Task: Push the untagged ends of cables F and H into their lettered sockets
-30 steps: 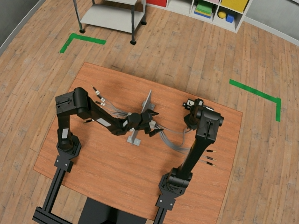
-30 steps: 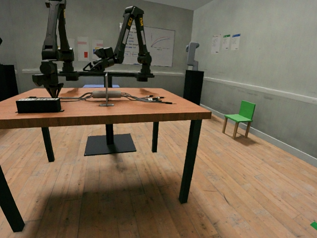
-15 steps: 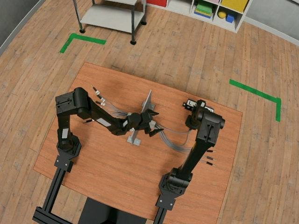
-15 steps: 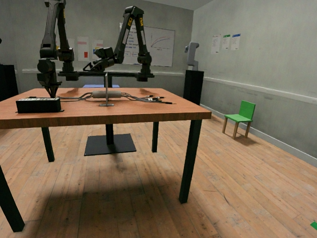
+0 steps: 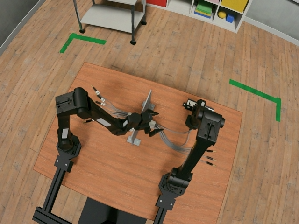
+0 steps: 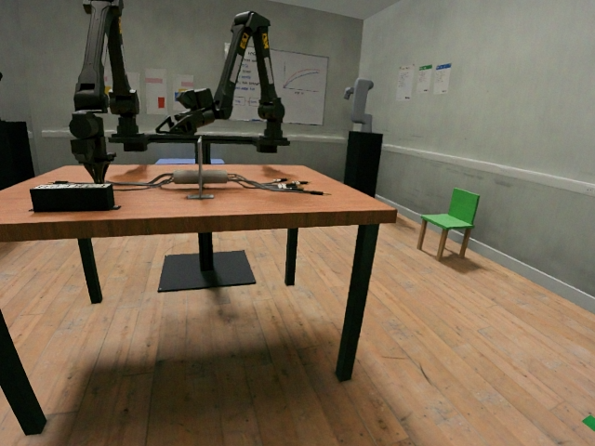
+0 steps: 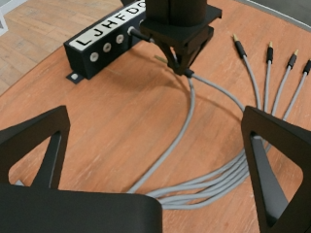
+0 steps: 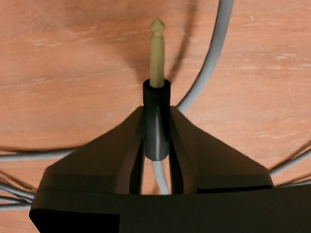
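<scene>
Right gripper [image 5: 191,129] [image 6: 99,181] [image 7: 181,72] [image 8: 156,131] clenched on 1 plug [image 7: 161,59] [image 8: 156,116] near junction box [image 5: 191,103] [image 6: 72,197] [image 7: 104,41]; left gripper [image 5: 158,122] [image 7: 155,146] spread wide beside upright plate [image 5: 146,102] [image 6: 200,165].

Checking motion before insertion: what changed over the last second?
Right arm's forearm shifted slightly rightward in the top view; its wrist turned. No visible release; when its jaws gripped the cable plug can't be told. Left arm, junction box unchanged.
</scene>
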### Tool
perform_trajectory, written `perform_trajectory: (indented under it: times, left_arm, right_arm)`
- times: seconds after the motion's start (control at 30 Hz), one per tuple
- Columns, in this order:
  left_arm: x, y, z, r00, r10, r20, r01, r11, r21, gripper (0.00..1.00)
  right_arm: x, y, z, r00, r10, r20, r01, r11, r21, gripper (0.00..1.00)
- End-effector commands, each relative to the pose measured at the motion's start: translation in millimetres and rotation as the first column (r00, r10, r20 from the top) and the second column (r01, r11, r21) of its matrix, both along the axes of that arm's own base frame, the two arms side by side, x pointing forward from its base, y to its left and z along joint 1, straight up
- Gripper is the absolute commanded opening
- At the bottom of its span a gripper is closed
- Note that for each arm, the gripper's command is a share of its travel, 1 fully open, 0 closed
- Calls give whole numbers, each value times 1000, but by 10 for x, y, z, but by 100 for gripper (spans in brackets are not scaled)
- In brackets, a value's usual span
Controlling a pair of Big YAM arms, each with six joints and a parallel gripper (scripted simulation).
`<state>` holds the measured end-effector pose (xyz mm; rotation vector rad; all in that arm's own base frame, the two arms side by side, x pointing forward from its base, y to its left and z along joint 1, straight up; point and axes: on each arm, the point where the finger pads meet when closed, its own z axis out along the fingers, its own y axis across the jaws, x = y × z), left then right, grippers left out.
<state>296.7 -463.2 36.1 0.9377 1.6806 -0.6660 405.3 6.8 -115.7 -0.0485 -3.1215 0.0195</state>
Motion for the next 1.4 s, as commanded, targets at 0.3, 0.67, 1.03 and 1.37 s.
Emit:
perform_trajectory:
  times: [0.3, 0.67, 1.03, 1.37]
  left_arm:
    - [23, -67, 112, 1000, -1, 6, 1, 999, -33, 100]
    - [23, -67, 112, 1000, -1, 6, 1, 999, -33, 100]
    - [23, -67, 112, 1000, -1, 6, 1, 999, -33, 100]
    - [23, -67, 112, 1000, -1, 6, 1, 999, -33, 100]
  right_arm:
    - [397, -17, 13, 1000, 11, 9, -11, 1000, 5, 5]
    - [520, -19, 98, 1000, 9, 30, -9, 1000, 5, 5]
    - [568, -21, 50, 999, 30, 11, -30, 1000, 5, 5]
    - [744, -16, 71, 999, 29, 32, -30, 1000, 4, 5]
